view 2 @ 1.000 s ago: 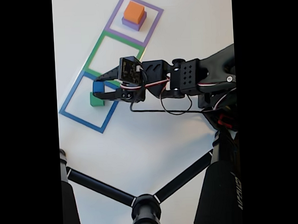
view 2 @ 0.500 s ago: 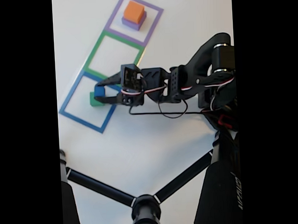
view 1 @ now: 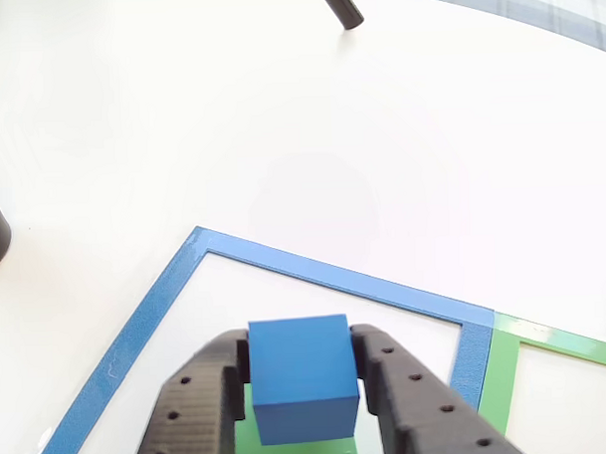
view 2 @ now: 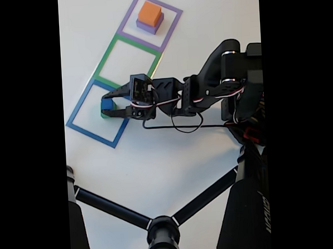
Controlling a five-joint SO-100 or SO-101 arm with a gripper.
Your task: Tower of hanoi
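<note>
The gripper (view 1: pixel 300 381) brackets the blue cube (view 1: pixel 300 375), one black finger (view 1: pixel 204 400) on each side of it, and the cube sits on top of the green block (view 1: pixel 291 449) inside the blue square (view 1: pixel 138 337). From the other view the jaws look pressed to the cube's sides, so it reads as clenched on the cube, though whether it is squeezing or just letting go cannot be told for sure. In the fixed view the gripper (view 2: pixel 107 105) reaches into the blue square (view 2: pixel 80 128), where the blue cube (view 2: pixel 107 104) covers most of the green block (view 2: pixel 103 114). The green square (view 2: pixel 104 61) in the middle holds nothing. In the purple square (view 2: pixel 172 24) at the far end the orange cube (view 2: pixel 149 12) sits on the purple block (view 2: pixel 149 28). So four pieces lie in two stacks of two, at opposite ends. As a judgement, the puzzle is partway: the pieces have yet to be gathered into one stack, and several more moves remain.
</note>
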